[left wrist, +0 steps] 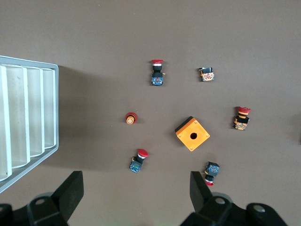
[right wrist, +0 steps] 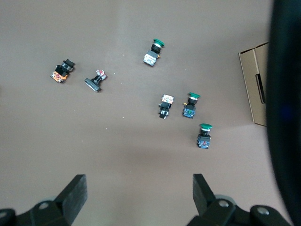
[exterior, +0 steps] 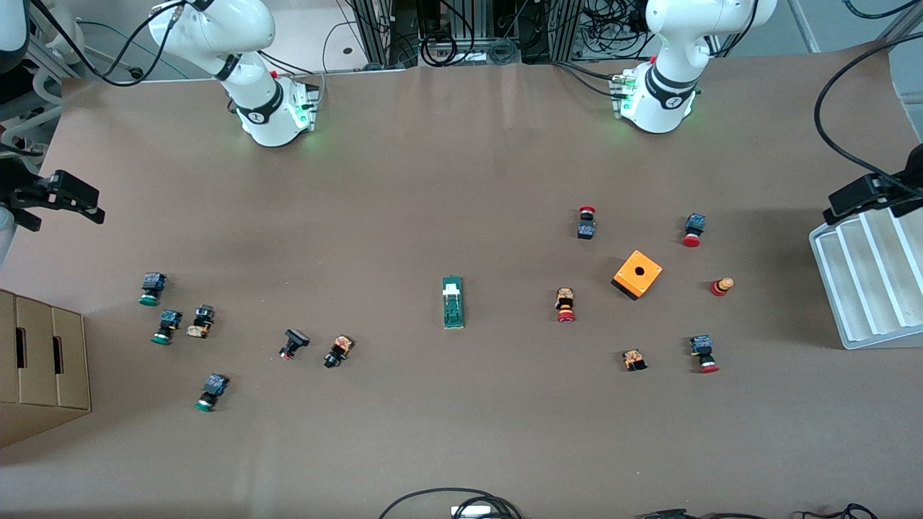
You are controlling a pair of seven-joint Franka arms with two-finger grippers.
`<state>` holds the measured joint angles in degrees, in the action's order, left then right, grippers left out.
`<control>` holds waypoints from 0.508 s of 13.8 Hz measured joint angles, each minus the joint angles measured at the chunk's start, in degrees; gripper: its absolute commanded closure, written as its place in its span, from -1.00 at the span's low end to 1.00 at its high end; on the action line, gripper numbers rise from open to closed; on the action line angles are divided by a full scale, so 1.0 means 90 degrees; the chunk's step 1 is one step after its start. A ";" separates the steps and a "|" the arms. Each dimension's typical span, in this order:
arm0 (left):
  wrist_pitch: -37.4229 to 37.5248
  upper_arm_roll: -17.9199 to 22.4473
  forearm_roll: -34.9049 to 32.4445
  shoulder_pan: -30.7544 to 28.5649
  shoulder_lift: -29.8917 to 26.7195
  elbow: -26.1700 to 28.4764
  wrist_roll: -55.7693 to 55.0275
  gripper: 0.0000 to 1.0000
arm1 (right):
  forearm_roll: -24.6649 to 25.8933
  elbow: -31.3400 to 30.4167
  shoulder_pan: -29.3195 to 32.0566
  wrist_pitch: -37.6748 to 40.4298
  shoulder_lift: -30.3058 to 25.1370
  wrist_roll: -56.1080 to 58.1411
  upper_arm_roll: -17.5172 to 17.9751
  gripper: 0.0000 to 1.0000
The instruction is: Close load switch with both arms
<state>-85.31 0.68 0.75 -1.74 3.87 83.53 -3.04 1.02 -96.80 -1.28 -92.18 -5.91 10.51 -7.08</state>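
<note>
We see a green load switch (exterior: 453, 303) with a white block on a plain brown surface (exterior: 433, 180), an orange box (exterior: 637, 274), red-capped and green-capped push buttons, and white arms banded black.

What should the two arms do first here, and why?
Probably both should swing in over the load switch mid-table. It lies untouched, while the left gripper hangs open near the white tray and the right gripper hangs open over the green-capped buttons.
</note>
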 measured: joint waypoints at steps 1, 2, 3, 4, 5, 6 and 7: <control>0.0000 -0.0050 0.0000 0.0026 0.0028 -0.0001 0.0000 -1.00 | 0.0000 0.0000 0.0000 0.0000 0.0002 0.0000 0.0000 -1.00; -0.0001 -0.0083 -0.0001 0.0050 0.0058 -0.0001 0.0000 -1.00 | 0.0000 0.0000 0.0000 0.0000 0.0003 0.0000 0.0000 -1.00; -0.0003 -0.0093 -0.0001 0.0073 0.0093 -0.0002 0.0000 -1.00 | 0.0000 0.0000 0.0000 0.0000 0.0004 0.0000 0.0000 -1.00; -0.0010 -0.0095 -0.0001 0.0081 0.0124 -0.0003 0.0000 -1.00 | 0.0000 0.0000 0.0000 0.0000 0.0006 0.0000 0.0000 -1.00; -0.0018 -0.0095 0.0000 0.0081 0.0140 -0.0006 0.0000 -1.00 | 0.0000 0.0000 0.0000 0.0000 0.0008 0.0000 -0.0002 -1.00; -0.0021 -0.0100 0.0001 0.0081 0.0143 -0.0011 0.0000 -1.00 | 0.0001 0.0000 0.0001 0.0000 0.0009 0.0000 -0.0006 -1.00; -0.0021 -0.0126 0.0004 0.0081 0.0142 -0.0024 0.0000 -1.00 | 0.0003 0.0000 0.0002 0.0000 0.0010 0.0000 -0.0015 -1.00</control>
<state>-85.50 -0.45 0.78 -1.00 5.15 83.31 -3.03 1.04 -96.80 -1.26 -92.18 -5.83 10.51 -7.21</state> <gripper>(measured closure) 0.000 0.000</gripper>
